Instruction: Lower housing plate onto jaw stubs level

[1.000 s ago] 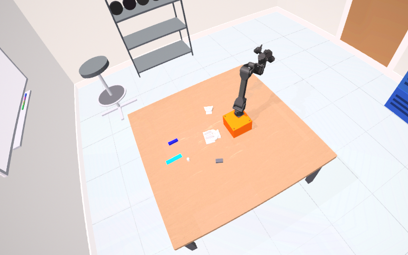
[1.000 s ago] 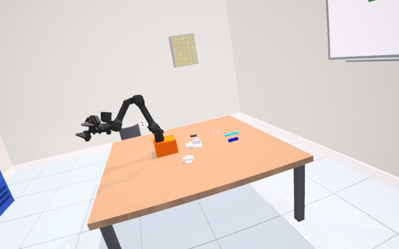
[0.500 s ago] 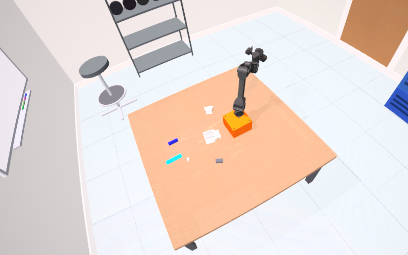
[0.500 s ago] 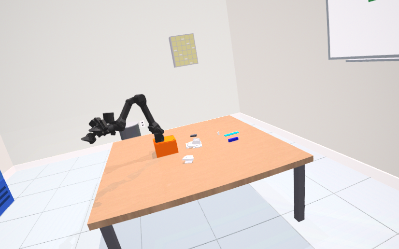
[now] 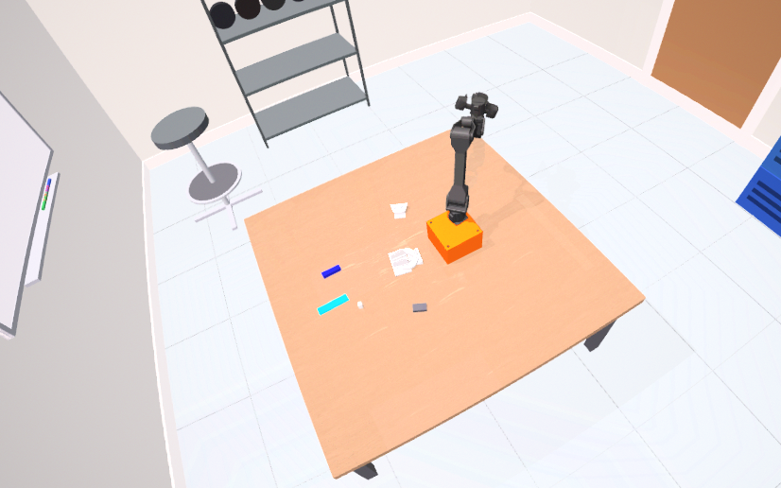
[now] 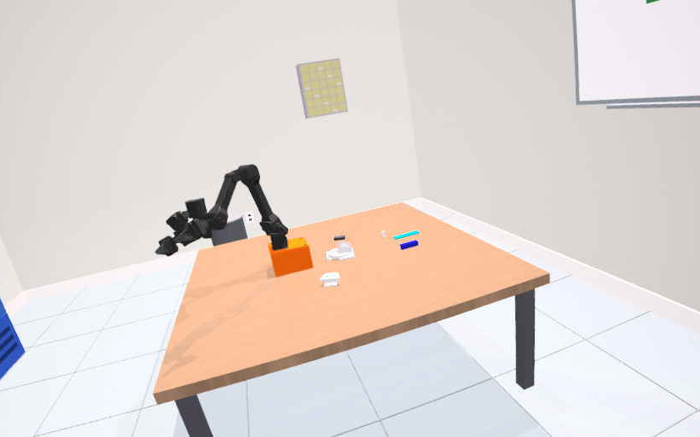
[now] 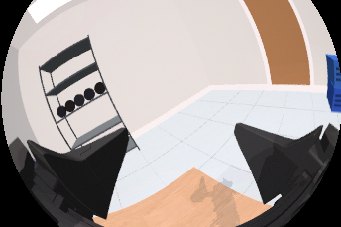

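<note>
A white assembly (image 5: pixel 405 261) (image 6: pixel 340 252) lies on the table beside the orange base; its jaws, pins and stubs are too small to tell apart. A separate small white piece (image 5: pixel 398 209) (image 6: pixel 330 279) with two small dark marks on top, possibly the housing plate, stands apart from it on the table. I cannot tell for certain which white part is the housing plate. My gripper (image 5: pixel 477 103) (image 6: pixel 163 236) (image 7: pixel 184 133) is open and empty, raised well away from both white parts, on the far side of the orange base. The wrist view shows neither part.
The orange base block (image 5: pixel 455 235) (image 6: pixel 291 259) carries the arm. A dark grey block (image 5: pixel 420 307) (image 6: pixel 339 237), a blue bar (image 5: pixel 331 271) (image 6: pixel 409 245), a cyan bar (image 5: pixel 333 304) (image 6: pixel 406 235) and a tiny white piece (image 5: pixel 359 305) (image 6: pixel 382 234) lie on the table (image 5: pixel 472 357) (image 7: pixel 164 209).
</note>
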Motion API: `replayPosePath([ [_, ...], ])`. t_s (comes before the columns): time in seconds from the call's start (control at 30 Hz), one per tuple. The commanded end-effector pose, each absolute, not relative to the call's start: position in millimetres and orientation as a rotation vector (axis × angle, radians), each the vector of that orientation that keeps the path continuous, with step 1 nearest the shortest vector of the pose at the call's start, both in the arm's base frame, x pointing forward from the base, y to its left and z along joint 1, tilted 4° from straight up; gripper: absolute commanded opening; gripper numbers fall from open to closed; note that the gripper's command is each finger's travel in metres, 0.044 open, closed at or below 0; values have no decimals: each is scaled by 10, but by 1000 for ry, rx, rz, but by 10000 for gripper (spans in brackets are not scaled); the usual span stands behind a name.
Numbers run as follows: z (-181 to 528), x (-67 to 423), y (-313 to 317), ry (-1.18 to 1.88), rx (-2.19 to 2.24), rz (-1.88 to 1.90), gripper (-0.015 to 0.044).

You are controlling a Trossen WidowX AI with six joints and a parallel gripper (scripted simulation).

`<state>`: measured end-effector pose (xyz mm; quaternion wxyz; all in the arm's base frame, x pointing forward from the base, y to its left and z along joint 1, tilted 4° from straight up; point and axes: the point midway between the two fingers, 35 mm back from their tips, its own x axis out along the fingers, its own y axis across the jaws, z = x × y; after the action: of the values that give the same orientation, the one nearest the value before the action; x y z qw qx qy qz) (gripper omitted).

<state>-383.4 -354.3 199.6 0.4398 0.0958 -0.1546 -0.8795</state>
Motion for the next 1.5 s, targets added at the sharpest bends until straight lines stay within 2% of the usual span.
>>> replayPosePath([
  [0.0, 1930, -3727, -3653, -299, 249, -2173, 440],
  [0.73, 1485, -2879, -4244, 229, 274, -1976, 440],
  [1.47, 1068, -1891, -4539, 711, 197, -1623, 440],
])
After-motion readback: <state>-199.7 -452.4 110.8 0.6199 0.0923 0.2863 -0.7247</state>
